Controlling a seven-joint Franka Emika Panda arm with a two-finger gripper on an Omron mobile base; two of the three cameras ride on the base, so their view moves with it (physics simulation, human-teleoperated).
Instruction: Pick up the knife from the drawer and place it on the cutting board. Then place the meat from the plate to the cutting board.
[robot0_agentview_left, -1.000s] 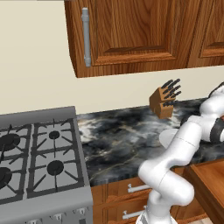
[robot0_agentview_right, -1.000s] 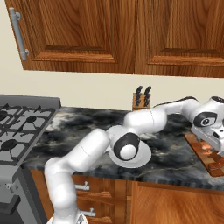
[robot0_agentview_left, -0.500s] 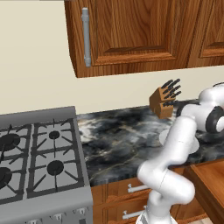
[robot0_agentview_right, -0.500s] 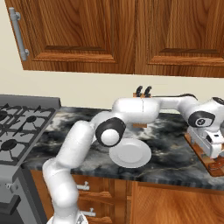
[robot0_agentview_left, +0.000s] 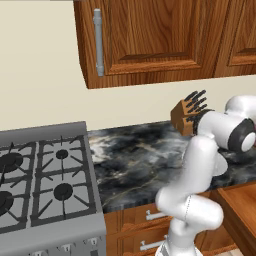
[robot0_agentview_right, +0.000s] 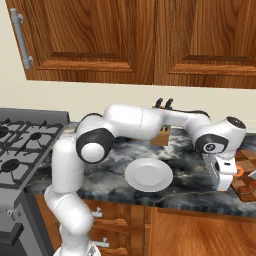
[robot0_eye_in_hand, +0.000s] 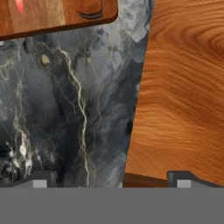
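One plate (robot0_agentview_right: 148, 174) (bare), one cutting board (robot0_agentview_right: 246, 175)

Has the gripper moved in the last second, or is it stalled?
Yes. In the right base view the gripper has shifted left, from over the cutting board toward the plate.

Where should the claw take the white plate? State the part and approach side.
Take the plate by its wide rim, on the edge facing the claw, coming down from above, one finger inside, one outside. It lies flat on the counter, so probably only the rim offers a pinch.
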